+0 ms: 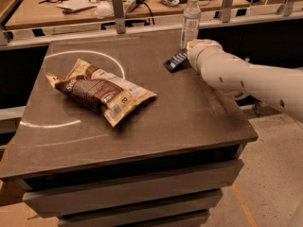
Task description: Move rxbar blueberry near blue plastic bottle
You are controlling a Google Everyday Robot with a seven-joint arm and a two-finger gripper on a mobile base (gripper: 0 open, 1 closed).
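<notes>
The rxbar blueberry lies just in front of the blue plastic bottle, long axis angled toward it, at the tip of the tool, whose grip I cannot tell.

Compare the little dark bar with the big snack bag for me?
The rxbar blueberry is small, flat and dark navy; the chip bag is far larger, puffy, brown and cream. The bar sits toward the back right of the table, beside the blue plastic bottle and at the gripper; the bag lies left of middle, away from both. Both are snack packets.
</notes>
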